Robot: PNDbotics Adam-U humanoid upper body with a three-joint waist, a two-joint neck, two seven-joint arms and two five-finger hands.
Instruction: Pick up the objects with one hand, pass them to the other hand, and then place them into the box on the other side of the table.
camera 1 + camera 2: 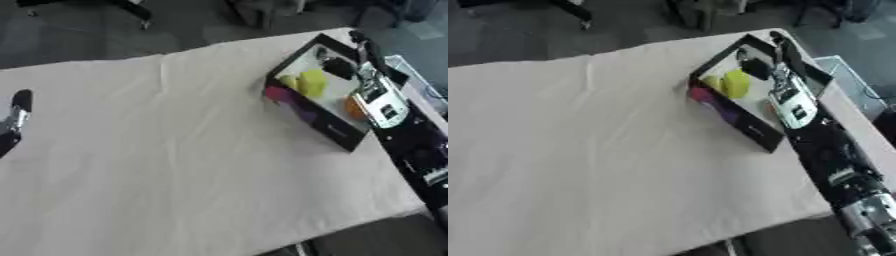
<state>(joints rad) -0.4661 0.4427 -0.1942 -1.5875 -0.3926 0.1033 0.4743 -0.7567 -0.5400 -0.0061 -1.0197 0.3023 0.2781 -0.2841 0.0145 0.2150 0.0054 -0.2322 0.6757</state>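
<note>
Table point(175, 165): a pale cloth covers it corner to corner, creased in the middle; no loose objects show on the cloth.

Right arm: it runs in from 5 o'clock up to 1 o'clock, black with a silver-white panel, crossing over the box's right end.

Box point(337, 134): black-walled, pale inside, sitting at 2 o'clock near the table's right edge, its near wall showing pink and purple print.

Right hand point(339, 67): reaching over the box's upper end; a dark mass sits at the fingers, but whether they are curled on anything or let go, I cannot tell.

Left hand point(15, 120): idle at 9 o'clock on the cloth's left edge, seen only in the left eye view; its finger state cannot be told.

Yellow object point(312, 82): a blocky yellow-green piece resting inside the box beside a smaller yellow-green one, just below the right hand.

Orange object point(353, 107): a small rounded shape lower in the box, touching the arm's edge in the view.

Handling, as judged: the pieces look light, stiff and toy-like, not fragile; the yellow block seems best taken across its flat sides, the rounded orange one cupped since it may roll.
</note>
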